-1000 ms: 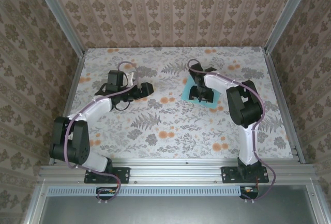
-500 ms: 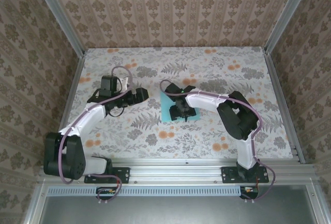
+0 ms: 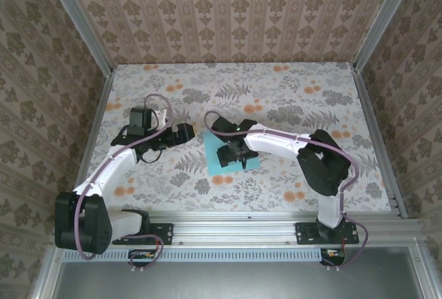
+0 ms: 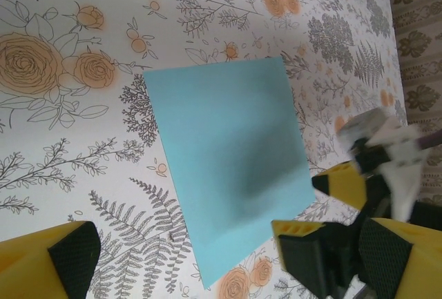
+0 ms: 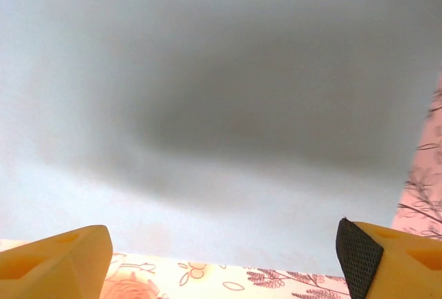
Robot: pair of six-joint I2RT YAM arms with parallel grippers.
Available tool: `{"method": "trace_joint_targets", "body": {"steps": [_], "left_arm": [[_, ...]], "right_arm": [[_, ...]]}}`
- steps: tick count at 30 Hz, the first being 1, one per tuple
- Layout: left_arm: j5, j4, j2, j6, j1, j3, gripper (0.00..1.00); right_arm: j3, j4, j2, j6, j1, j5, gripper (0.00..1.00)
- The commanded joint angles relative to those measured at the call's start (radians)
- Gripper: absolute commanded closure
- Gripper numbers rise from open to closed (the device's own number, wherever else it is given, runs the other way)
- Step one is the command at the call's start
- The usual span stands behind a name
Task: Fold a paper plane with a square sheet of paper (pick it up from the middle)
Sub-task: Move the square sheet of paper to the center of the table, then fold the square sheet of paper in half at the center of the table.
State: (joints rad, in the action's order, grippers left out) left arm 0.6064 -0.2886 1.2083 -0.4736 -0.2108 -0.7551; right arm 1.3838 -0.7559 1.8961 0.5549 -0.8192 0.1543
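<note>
Right gripper (image 3: pixel 228 156) agape, flat matte turquoise paper square (image 4: pixel 228 175)

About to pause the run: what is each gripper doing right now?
Left gripper: open, holding nothing.
Right gripper: open over the paper, not gripping it.

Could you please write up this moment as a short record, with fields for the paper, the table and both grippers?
paper: one turquoise sheet, square, lying flat and unfolded
surface: floral table
left gripper: open, beside the sheet, holding nothing
right gripper: open, over the sheet; contact cannot be told
folding: not yet begun
</note>
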Motion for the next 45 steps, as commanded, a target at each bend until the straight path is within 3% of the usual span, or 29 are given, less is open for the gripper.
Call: {"method": "trace_joint_targets", "body": {"steps": [1, 15, 32, 45], "left_arm": [[0.006, -0.019, -0.024, 0.017, 0.012, 0.017, 0.00], [0.062, -0.035, -0.018, 0.027, 0.032, 0.018, 0.00], [0.070, -0.021, -0.003, 0.020, 0.038, 0.026, 0.00], [0.087, -0.017, 0.036, 0.026, 0.037, 0.016, 0.00]], "right_arm": [[0.047, -0.034, -0.037, 0.094, 0.013, 0.026, 0.11], [0.187, -0.011, 0.167, 0.126, 0.040, 0.043, 0.07], [0.206, 0.022, 0.260, 0.101, 0.053, 0.050, 0.08], [0.229, -0.029, 0.328, 0.146, 0.058, 0.075, 0.16]]}}
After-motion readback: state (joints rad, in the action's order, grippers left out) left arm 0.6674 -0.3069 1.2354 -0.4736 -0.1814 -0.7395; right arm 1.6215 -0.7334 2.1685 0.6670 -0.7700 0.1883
